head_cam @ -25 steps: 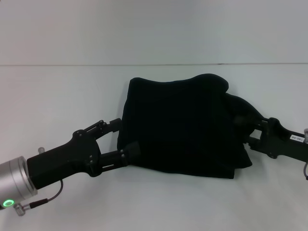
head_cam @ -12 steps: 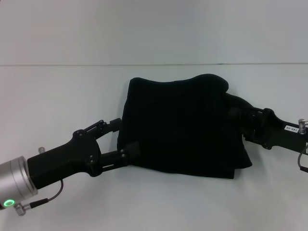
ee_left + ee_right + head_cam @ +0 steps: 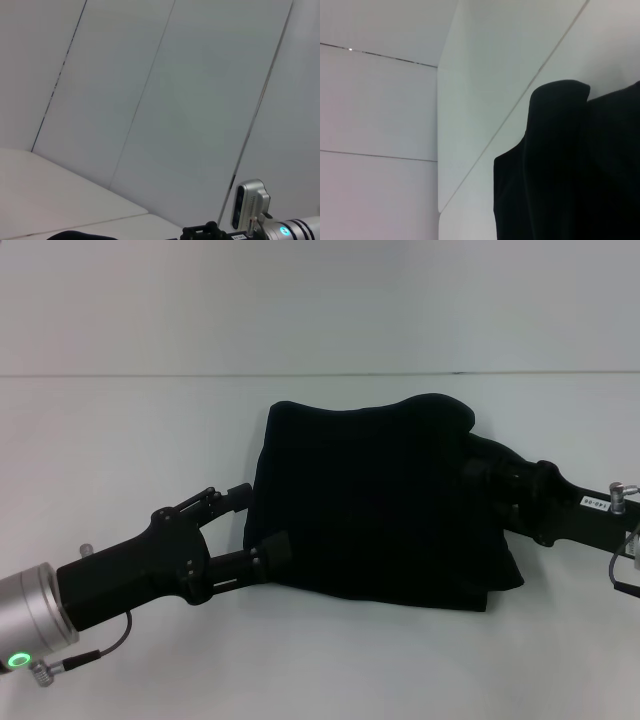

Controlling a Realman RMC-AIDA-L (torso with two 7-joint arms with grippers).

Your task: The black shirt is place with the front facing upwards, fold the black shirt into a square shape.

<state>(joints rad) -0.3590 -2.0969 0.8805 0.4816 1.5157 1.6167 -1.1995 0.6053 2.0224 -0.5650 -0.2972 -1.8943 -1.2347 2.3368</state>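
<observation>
Head view has the left gripper [image 3: 252, 528] held high, fingers spread above the folded shirt [image 3: 375, 505] edge — right gripper [image 3: 488, 480] opposite, can't tell its state.

Soft, matt black cloth for the shirt [image 3: 375, 505], smooth matt white for the worktop [image 3: 130, 440], matt black plastic with brushed metal for the left gripper [image 3: 255, 530].

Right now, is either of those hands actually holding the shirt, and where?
The left hand hovers above the black shirt's left edge, fingers open. The right hand is buried in its right side; a hold cannot be told.
</observation>
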